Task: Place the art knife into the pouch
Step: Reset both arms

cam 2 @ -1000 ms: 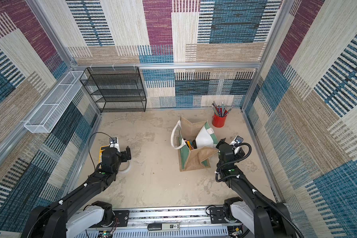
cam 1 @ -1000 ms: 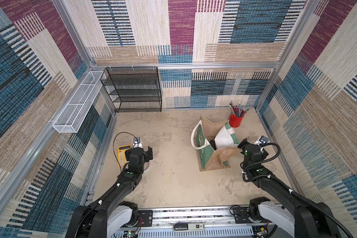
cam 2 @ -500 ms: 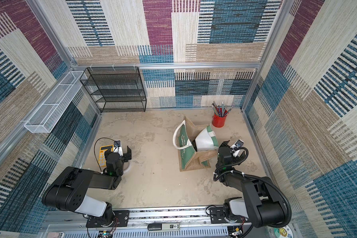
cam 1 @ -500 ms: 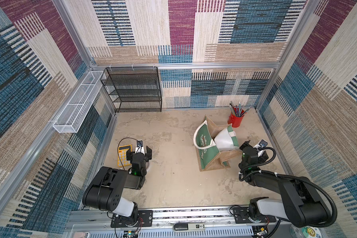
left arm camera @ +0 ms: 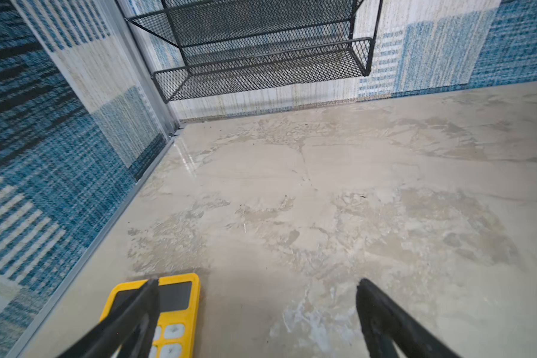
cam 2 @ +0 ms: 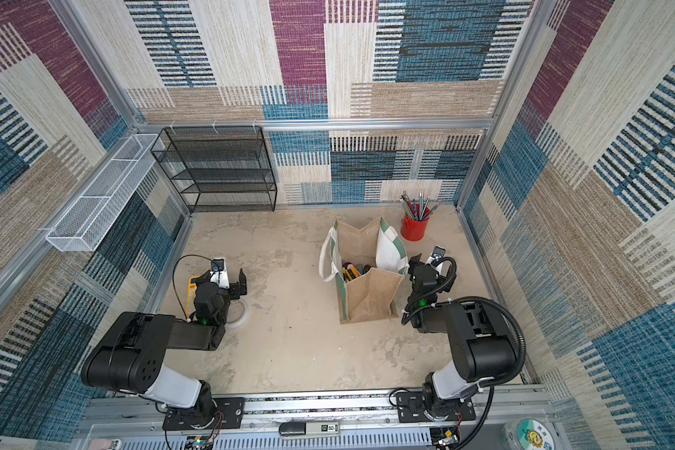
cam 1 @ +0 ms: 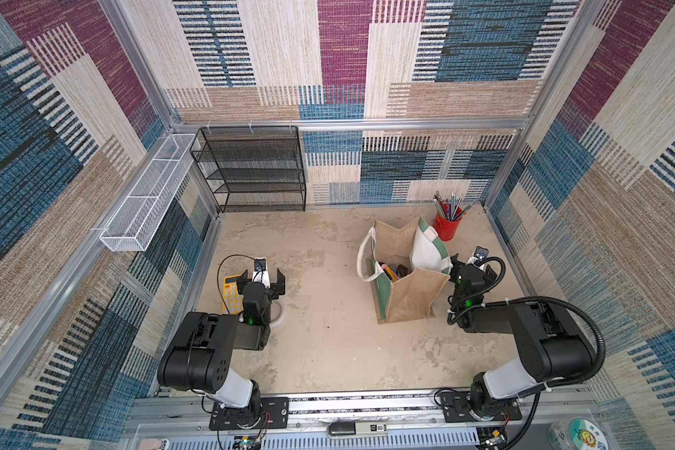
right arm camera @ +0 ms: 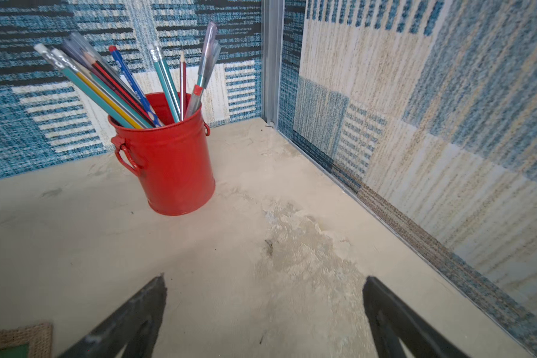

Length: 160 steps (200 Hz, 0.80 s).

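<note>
Both arms are sitting folded low, and the pouch [cam 1: 404, 272] is standing upright, mouth gaping. Something yellow, likely the art knife [cam 2: 350, 272], is lying inside among other items. The left hand [cam 1: 260, 278] is hovering spread and empty over a yellow calculator [left arm camera: 165, 310]; the right hand [right arm camera: 264, 316], apart too, is facing the red cup [right arm camera: 171, 161]. Best advice: back away clear without nudging the pouch.
</note>
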{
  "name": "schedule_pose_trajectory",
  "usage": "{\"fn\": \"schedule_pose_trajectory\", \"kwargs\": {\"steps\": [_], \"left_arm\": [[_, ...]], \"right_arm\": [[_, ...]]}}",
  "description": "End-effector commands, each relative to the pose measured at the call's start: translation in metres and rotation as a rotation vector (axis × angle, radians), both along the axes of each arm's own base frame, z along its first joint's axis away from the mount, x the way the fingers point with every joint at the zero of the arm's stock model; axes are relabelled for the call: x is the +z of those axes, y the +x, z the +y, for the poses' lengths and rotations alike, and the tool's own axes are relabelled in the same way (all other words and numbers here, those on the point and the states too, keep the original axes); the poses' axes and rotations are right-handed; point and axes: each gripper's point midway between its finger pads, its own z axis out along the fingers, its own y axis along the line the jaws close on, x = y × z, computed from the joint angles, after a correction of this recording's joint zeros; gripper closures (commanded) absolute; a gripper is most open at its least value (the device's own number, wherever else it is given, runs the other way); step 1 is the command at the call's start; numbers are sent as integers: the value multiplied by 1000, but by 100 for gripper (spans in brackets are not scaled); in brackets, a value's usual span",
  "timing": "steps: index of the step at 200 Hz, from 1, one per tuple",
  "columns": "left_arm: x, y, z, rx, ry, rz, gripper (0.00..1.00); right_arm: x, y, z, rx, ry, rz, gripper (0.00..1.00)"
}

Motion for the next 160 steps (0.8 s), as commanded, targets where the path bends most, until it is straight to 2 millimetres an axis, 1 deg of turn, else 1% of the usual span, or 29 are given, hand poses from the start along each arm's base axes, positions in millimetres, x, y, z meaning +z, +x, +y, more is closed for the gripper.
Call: {"fn": "schedule_pose_trajectory", "kwargs": {"steps": [1,33,43,53,61,83,103,109,118,125,133,146,150,160], "left_arm": [[-8,7,-8,-68,-38,52,1],[-14,15,-4,-90,-91,115,1],[-14,16,-1,-76,-102,117,1],[-14,17,2,-61,-112,123,1],[-15,18,4,-61,-121,130,1],[-17,19,5,-64,-135,138,1],[-17,20,6,-72,-154,143,1],[-17,20,7,-73,-157,144,1],[-18,20,7,-75,-161,144,1],[-17,20,7,-75,-162,143,1],[-16,20,7,-75,-161,141,1],[-16,19,7,-74,-155,137,1],[-15,20,6,-77,-154,136,1],[-16,19,6,-79,-153,138,1]], "right_arm": [[20,4,16,115,-8,-90,1],[26,-5,25,180,-26,-132,1],[29,-9,31,219,-35,-151,1],[31,-12,42,289,-56,-171,1],[31,-15,43,296,-55,-176,1],[29,-11,44,322,-44,-168,1],[22,-8,53,426,-33,-165,1],[22,-11,52,430,-36,-186,1],[17,-9,53,432,-27,-148,1],[21,-10,53,433,-36,-172,1],[18,-10,53,431,-30,-155,1],[21,-11,48,401,-29,-174,1],[19,-11,48,403,-25,-164,1],[21,-11,48,402,-28,-173,1]]}}
